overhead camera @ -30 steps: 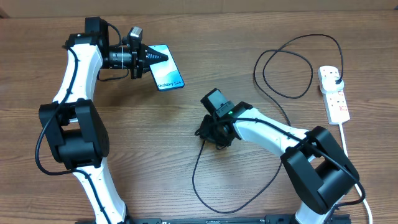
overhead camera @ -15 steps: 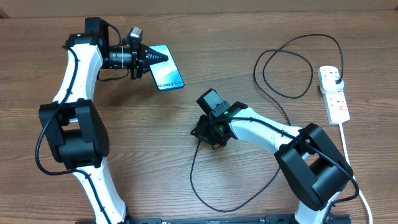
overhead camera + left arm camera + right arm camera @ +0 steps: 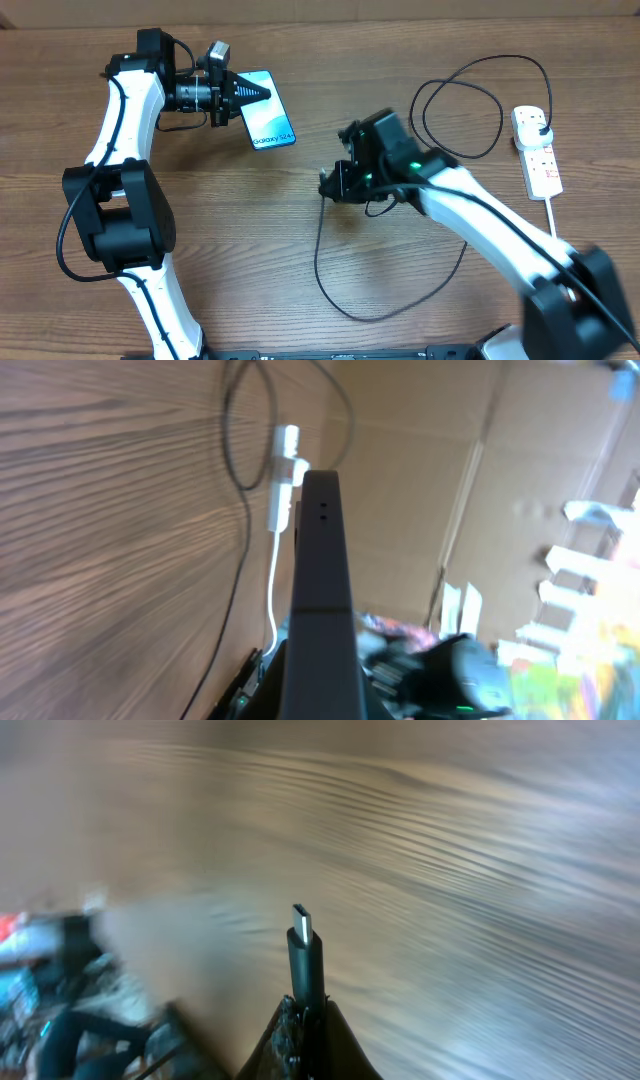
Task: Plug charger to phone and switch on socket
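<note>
My left gripper (image 3: 250,92) is shut on the phone (image 3: 268,122), a slim light-blue-screened smartphone held edge-on above the table at the upper left; in the left wrist view its dark edge (image 3: 322,590) runs up the middle. My right gripper (image 3: 330,184) is shut on the charger's connector end (image 3: 305,955), whose small metal tip sticks up between the fingers. The black charger cable (image 3: 340,290) loops over the table to its white plug (image 3: 540,125) in the socket (image 3: 538,152), a white power strip at the far right. The gripper is right of and below the phone.
The socket's thick white cord (image 3: 556,230) runs down the right side of the table. A large cable loop (image 3: 460,110) lies between my right arm and the socket. Cardboard walls and clutter show beyond the table in the left wrist view.
My right arm has lifted, carrying the connector end with it. The left arm and phone have not moved.
</note>
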